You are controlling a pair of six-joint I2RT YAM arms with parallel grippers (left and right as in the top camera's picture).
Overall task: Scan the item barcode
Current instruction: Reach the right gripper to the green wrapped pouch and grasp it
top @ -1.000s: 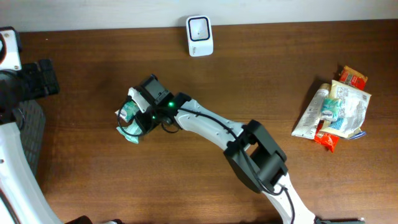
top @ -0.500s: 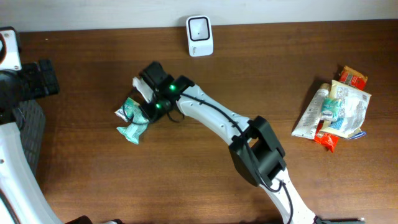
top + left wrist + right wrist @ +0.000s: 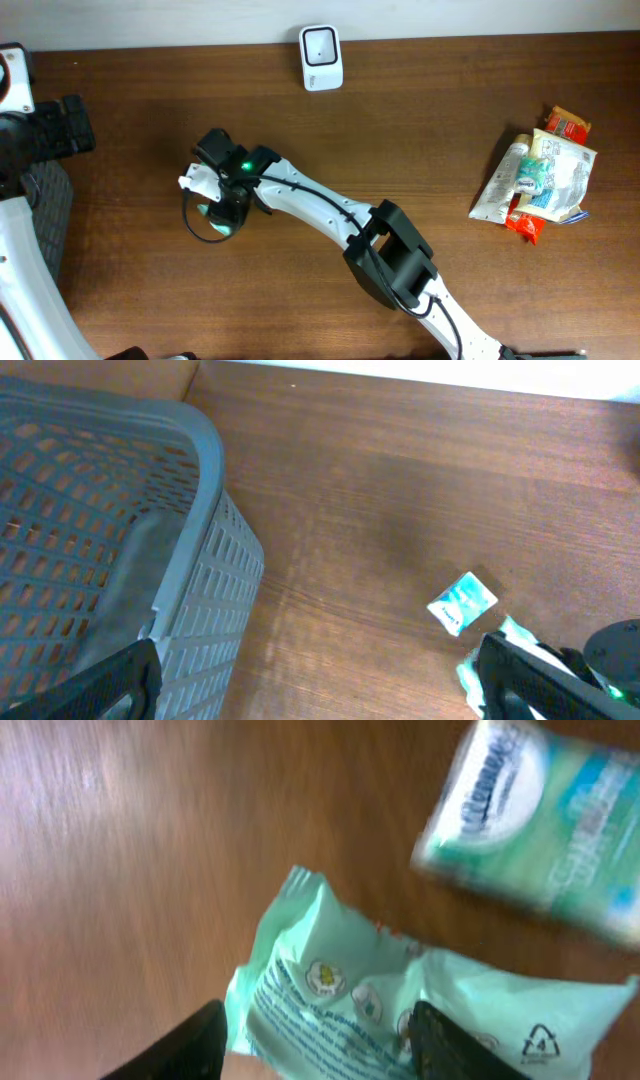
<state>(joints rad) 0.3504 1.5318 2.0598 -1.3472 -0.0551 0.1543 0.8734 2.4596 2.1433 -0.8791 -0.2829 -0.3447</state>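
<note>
The right gripper (image 3: 318, 1025) is hanging low with its jaws parted and is gripping nothing. Its two dark fingers (image 3: 195, 1045) are standing apart over the near edge of a crumpled green packet (image 3: 340, 985). The packet is lying loose on the wooden tabletop (image 3: 120, 840), printed side up, with small round pictures and a recycling triangle showing. Just beside it a teal-and-white packet (image 3: 530, 820) is resting flat, with a strip of bare wood showing between the two.

The white right arm (image 3: 320, 205) is stretching far across the tabletop, and a green light is glowing near its wrist. Both packets are sitting well apart from the white scanner (image 3: 321, 57), to its left and nearer the robot. The scanner is standing at the far edge of the tabletop with its window facing up. The green packet is not lying in front of that window.

Far to the scanner's right, and also nearer the robot, a pile of mixed packets (image 3: 540, 175) is lying together — white, green and orange-red wrappers are overlapping.

The left gripper (image 3: 318, 660) is waiting with its jaws spread wide — nothing is between them. It is hovering well to the scanner's left, at the edge of the tabletop. A grey slatted basket (image 3: 120, 510) is sitting close under it on its left, and both packets are showing in its view.
</note>
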